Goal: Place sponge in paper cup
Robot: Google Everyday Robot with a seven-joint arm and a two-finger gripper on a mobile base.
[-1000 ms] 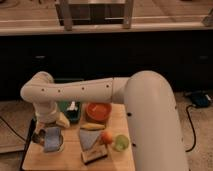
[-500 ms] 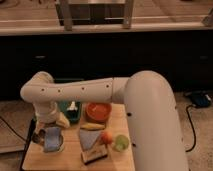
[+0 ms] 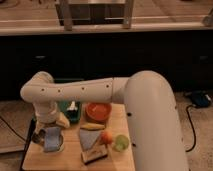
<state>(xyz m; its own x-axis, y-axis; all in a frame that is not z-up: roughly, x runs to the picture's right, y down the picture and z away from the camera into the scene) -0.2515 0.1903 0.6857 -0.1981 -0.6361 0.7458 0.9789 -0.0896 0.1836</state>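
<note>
Gripper (image 3: 50,134) hangs at the end of the white arm (image 3: 95,90) over the near-left part of the wooden board (image 3: 70,157), right above the paper cup (image 3: 50,146); its fingers are apart. A light-blue sponge (image 3: 51,144) shows at the cup's mouth, directly under the gripper, and it is unclear whether it is resting inside or held just over the rim. That cup stands close to the board's left edge, with only a thin strip of wood between it and the drop-off. Behind the cup, toward the far edge, sits a green bin (image 3: 70,111), and right of that an orange bowl (image 3: 98,112). Right of the cup lie a grey-blue wedge (image 3: 88,138), a banana (image 3: 93,127), an orange fruit (image 3: 106,137), a small green cup (image 3: 120,142) and a tan block with a dark top (image 3: 95,154), all crowded together. Bare wood remains in front of the paper cup, along the board's near edge.
</note>
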